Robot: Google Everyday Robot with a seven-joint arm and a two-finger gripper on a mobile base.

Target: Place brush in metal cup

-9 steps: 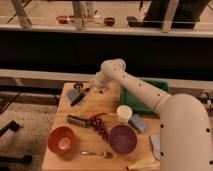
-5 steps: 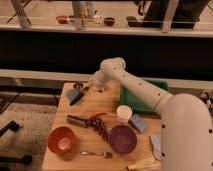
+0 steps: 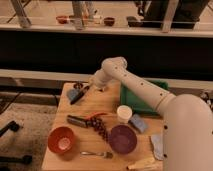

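Gripper (image 3: 90,88) is over the far-left corner of the desk (image 3: 107,105), w/ the white arm reaching in from the right side of my view and bending down to it. Fingers are together, clamped on the top end of the brush (image 3: 79,96) as far as I can make out. Brush runs diagonally down-left from the fingers, tilted, w/ its lower end out toward the desk's left edge. Metal cup (image 3: 73,93) sits just beside/under the brush's mid part, at the left edge of the desk. Brush crosses in front of it, but I can't tell if the two are touching. Brush isn't standing in the cup. There's a small dark round thing just behind the cup; can't ID it.

Rest of the desk, nearer me:
- red bowl (image 3: 62,140) at front left
- silver fork (image 3: 97,154) lying flat just right of it, near the front edge
- dark tool w/ red parts (image 3: 82,120) lying across the middle, well apart from the brush
- purple bowl (image 3: 123,138) front centre
- white cup (image 3: 123,113) upright just behind the purple bowl
- small blue-grey block (image 3: 138,123) just right of the white cup
- green tray (image 3: 146,100) at the back right, partly hidden by the arm
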